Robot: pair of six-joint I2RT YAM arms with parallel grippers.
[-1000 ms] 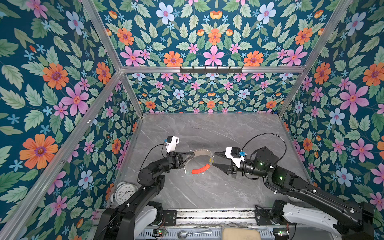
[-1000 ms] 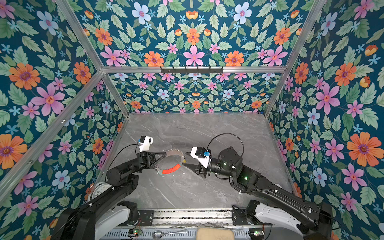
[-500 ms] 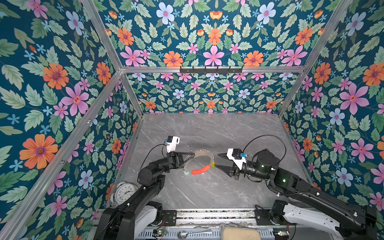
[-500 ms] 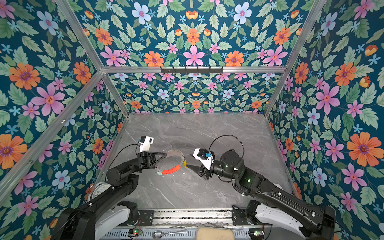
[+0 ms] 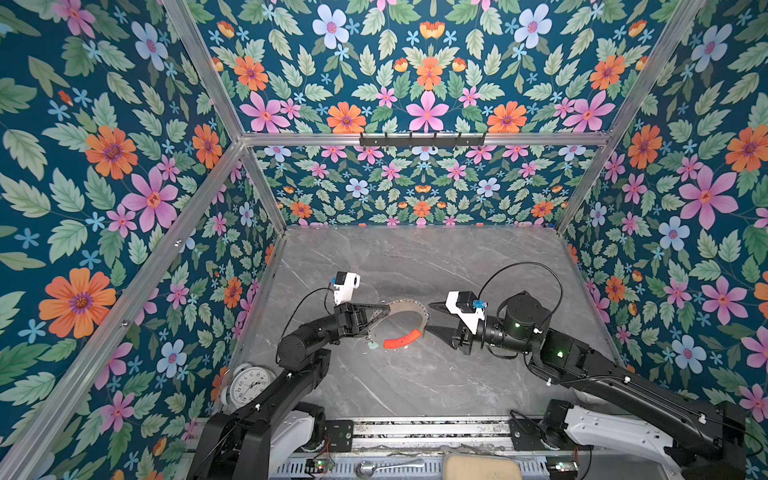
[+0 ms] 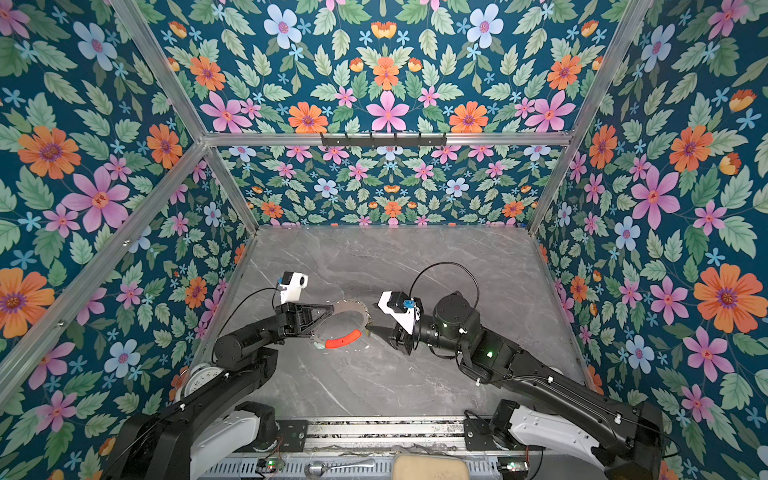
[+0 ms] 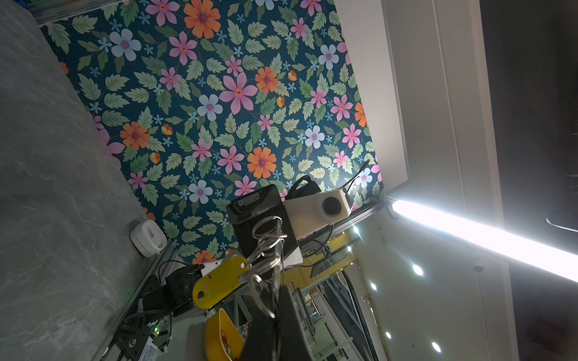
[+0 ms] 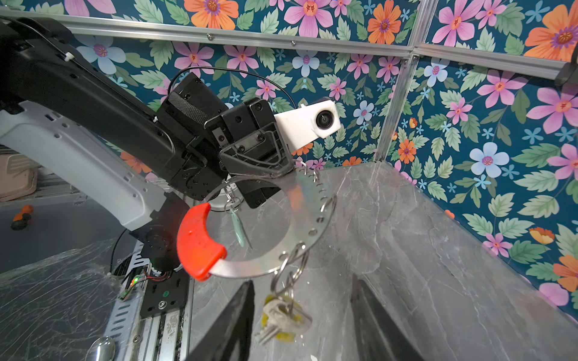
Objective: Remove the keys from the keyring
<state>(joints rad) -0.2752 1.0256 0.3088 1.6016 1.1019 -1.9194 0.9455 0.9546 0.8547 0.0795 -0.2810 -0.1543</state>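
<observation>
The keyring is a flat grey metal hoop with a red sleeve, held level above the table. My left gripper is shut on its left edge. A silver key with a yellow tag hangs by split rings from the hoop's right side, between the fingers of my open right gripper; neither finger touches it. A second key with a pale mint tag hangs near the red sleeve.
A white clock lies by the left arm's base at the left wall. A spoon and a beige block lie off the front edge. A small white case sits at the right wall's foot.
The right arm shifted a little and came back, its open fingers staying at the hoop's right side. The left gripper and the keyring have held still.
</observation>
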